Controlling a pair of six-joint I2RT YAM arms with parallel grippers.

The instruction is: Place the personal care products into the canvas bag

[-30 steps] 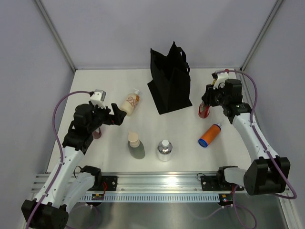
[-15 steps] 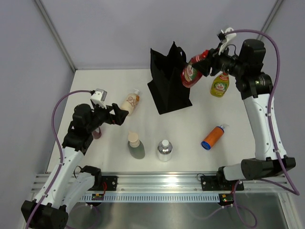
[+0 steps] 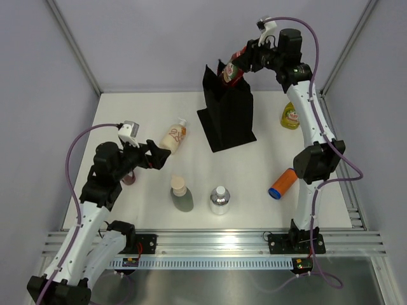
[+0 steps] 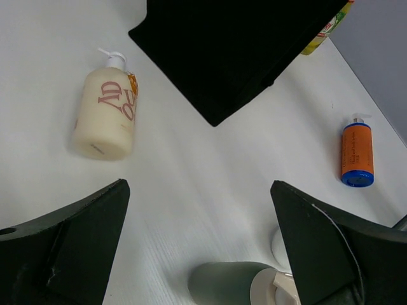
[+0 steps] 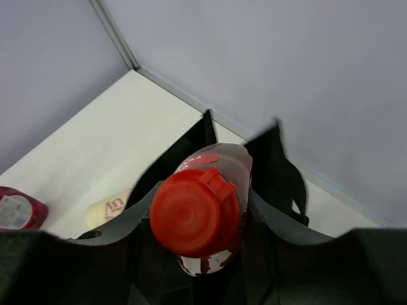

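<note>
Bottle over bag: my right gripper pinches the red bottle just above the canvas bag.

Top camera first: I see the red bottle tilted at the bag's open top. My left gripper is well left of the bag, fingers spread wide and holding nothing. The cream pump bottle lies just left of the bag. The grey-green bottle and clear bottle sit in front of it. The orange bottle lies to its front right, and the yellow-green bottle is to its right. On my left wrist camera, the cream pump bottle shows above the left finger, beside the bag's base. On my right wrist camera, dark fingers press both sides of the red bottle. Its red cap faces the lens, and the bag's mouth and handles are directly beneath it.
</note>
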